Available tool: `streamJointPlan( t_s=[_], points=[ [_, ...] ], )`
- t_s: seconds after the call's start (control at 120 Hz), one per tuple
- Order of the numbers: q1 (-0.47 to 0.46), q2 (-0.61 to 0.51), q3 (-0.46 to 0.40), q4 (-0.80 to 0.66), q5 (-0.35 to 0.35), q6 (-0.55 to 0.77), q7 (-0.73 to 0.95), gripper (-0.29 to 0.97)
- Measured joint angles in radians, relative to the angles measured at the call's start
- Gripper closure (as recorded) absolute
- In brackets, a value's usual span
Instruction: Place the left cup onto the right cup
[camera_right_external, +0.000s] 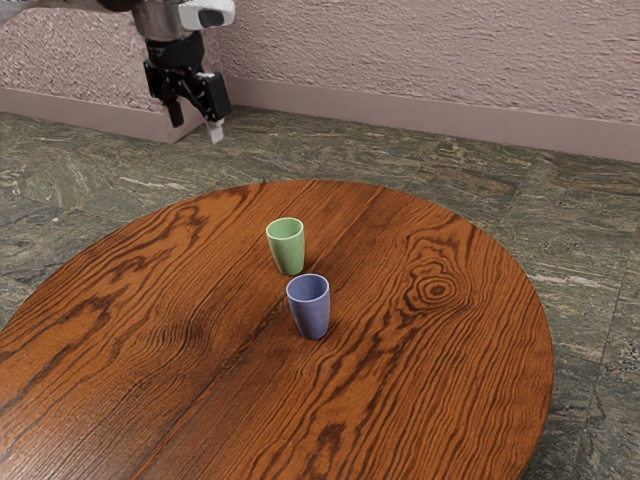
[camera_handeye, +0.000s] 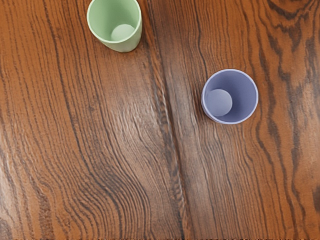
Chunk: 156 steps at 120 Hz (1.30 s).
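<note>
gripper (camera_right_external: 196, 118): jaws apart, empty, high above tabletop (camera_right_external: 120, 330) | green cup (camera_right_external: 285, 245): upright, mid-tabletop, well below jaws, toward exterior view's right | blue cup (camera_right_external: 308, 305): upright, just beside, nearer front edge | 2 cups not touching

The arm (camera_right_external: 170, 15) ran off the exterior view's top edge, leaving just its last link and the gripper (camera_right_external: 197, 128) in frame. The round wooden table (camera_right_external: 450, 400) was cropped at that view's left and lower edges, its underside hidden. In the wrist view the green cup (camera_handeye: 114, 25) was clipped at its rim by the picture's edge. From the side, the blue cup (camera_right_external: 308, 308) hid its inner floor behind its own wall.
</note>
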Motion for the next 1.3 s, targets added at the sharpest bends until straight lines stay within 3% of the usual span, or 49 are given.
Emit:
streamJointPlan(
  t_s=[0.2, 0.367, 0.625, 0.967, 1.3],
  points=[
    [0.039, 0.015, 0.001, -0.053, -0.002, 0.042, 0.014, 0.02],
    [0.121, 0.131, -0.001, -0.053, -0.014, 0.118, 0.022, 0.02],
    [0.19, 0.317, -0.002, -0.044, -0.109, 0.269, 0.031, 0.02],
    [0.209, 0.408, -0.005, -0.067, -0.176, 0.402, 0.04, 0.02],
    [0.199, 0.452, -0.092, 0.002, -0.188, 0.446, 0.038, 0.02]
  ],
)
